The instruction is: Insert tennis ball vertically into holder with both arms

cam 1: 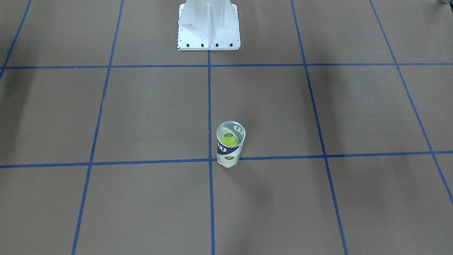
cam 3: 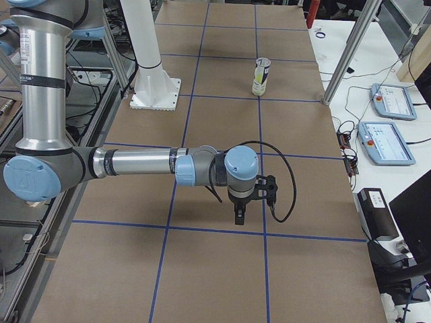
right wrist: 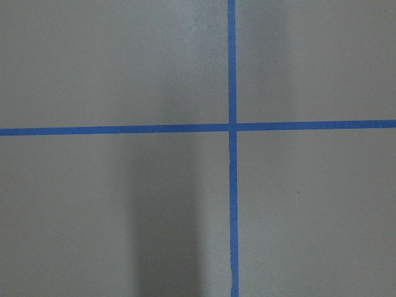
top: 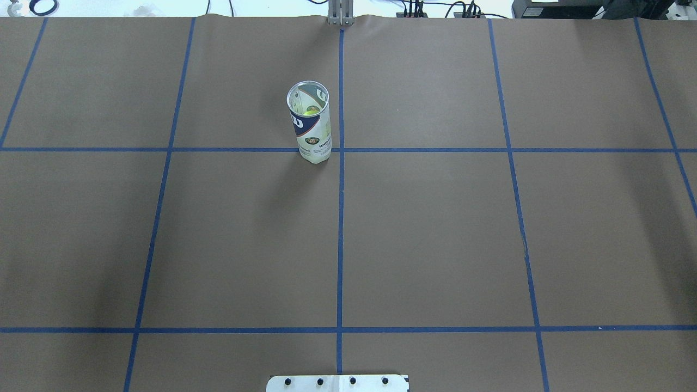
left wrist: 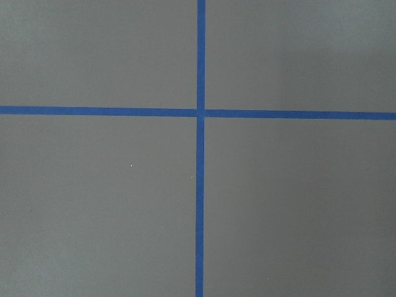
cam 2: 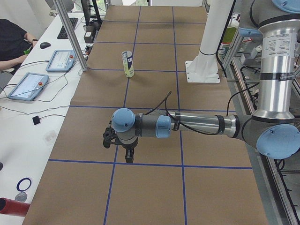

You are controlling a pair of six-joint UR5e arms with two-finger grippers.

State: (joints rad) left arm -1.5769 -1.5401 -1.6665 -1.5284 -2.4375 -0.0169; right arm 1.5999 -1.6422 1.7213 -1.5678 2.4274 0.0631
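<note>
"The table [top: 435, 228] was brown all over and gridded with blue tape [top: 340, 218], wasn't it?"

"It was, with the white pedestal [cam 1: 208, 24] at the robot's edge."

"And the holder [top: 311, 128]?"

"It stood upright on the far half, its foot on a cross line, just left of the centre line from overhead. Its mouth was open, and a yellow-green ball [cam 1: 229, 141] showed inside (how deep, I couldn't tell)."

"Where were the arms?"

"Both were well apart from it. The left arm [cam 2: 197, 124] lay stretched low over its end of the table, with the left gripper [cam 2: 128, 157] pointing down above the paper. The right arm [cam 3: 135, 163] and right gripper [cam 3: 240, 215] did likewise at the other end."

"Jaws wide or closed?"

"I couldn't tell for either. Only the side views caught them, and the wrist cameras showed just tape crossings. I saw nothing held in either."
</note>
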